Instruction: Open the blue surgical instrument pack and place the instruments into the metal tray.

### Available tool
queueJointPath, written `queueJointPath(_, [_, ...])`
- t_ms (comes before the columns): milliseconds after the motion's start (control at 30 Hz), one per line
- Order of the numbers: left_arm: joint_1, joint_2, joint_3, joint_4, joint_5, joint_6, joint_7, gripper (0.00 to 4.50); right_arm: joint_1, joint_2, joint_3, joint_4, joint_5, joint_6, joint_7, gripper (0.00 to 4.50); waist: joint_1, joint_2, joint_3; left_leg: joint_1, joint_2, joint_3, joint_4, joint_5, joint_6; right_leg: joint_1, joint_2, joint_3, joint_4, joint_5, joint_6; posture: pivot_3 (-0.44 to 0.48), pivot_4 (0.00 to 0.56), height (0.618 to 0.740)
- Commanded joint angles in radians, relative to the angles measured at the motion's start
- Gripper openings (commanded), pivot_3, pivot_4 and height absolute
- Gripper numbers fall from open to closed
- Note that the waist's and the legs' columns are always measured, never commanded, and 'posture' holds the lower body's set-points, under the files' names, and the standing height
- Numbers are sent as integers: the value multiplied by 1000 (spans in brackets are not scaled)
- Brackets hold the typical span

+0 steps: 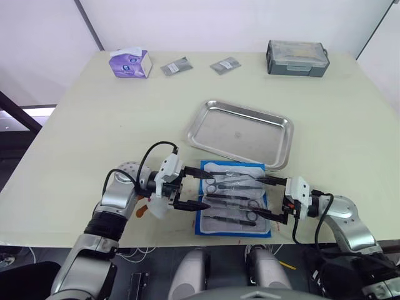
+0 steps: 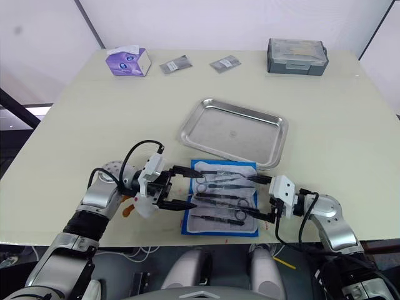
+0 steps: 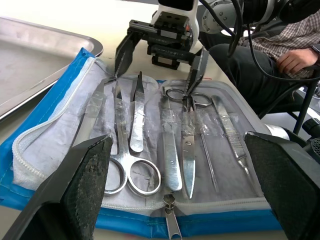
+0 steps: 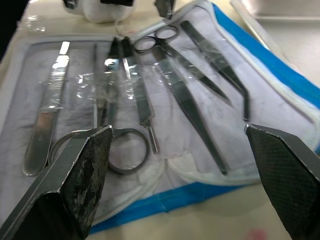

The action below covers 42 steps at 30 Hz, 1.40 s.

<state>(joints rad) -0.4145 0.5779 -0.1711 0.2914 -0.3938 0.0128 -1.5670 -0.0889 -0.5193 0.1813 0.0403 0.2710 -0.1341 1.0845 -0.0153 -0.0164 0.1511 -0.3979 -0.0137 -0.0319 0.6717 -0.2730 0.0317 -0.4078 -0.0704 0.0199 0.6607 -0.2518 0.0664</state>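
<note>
**Both arms low, both grippers spread**

The 2 arms reach forward and inward, forearms angled toward each other, so the grippers face one another from opposite sides. The left gripper (image 1: 192, 187) has its 2 black fingers spread wide apart, one above the other in the head view, tips pointing right. The right gripper (image 1: 267, 198) likewise has its fingers wide apart, tips pointing left. Neither holds anything. In the wrist views each arm's own fingers (image 3: 82, 185) rise at the far edges, well separated.
</note>
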Motion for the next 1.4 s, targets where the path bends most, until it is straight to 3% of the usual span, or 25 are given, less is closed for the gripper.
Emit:
queueJointPath(33, [-12,2,-10,4,-4,-16,-47,4500,-9,4,43,18,5,9,63,4423,0,0,0,0,0,0,0,0,0,0,0,0,0,0,0,0,150,734])
queueJointPath(767, [-25,12,-6,24,-4,-32,-47,4500,-42,21,44,133,-26,1,106,4423,-1,0,0,0,0,0,0,0,0,0,0,0,0,0,0,0,150,734])
queueJointPath(1267, [-177,100,-66,152,-39,-68,-47,4500,-39,2,88,98,-91,106,44,4423,-2,-3,-2,0,0,0,0,0,0,0,0,0,0,0,0,0,150,734])
queueJointPath(1400, [-219,78,-80,207,-21,-94,-47,4500,-33,13,85,98,-89,101,30,4423,-2,-4,-3,1,0,0,0,0,0,0,0,-1,0,0,0,0,150,734])
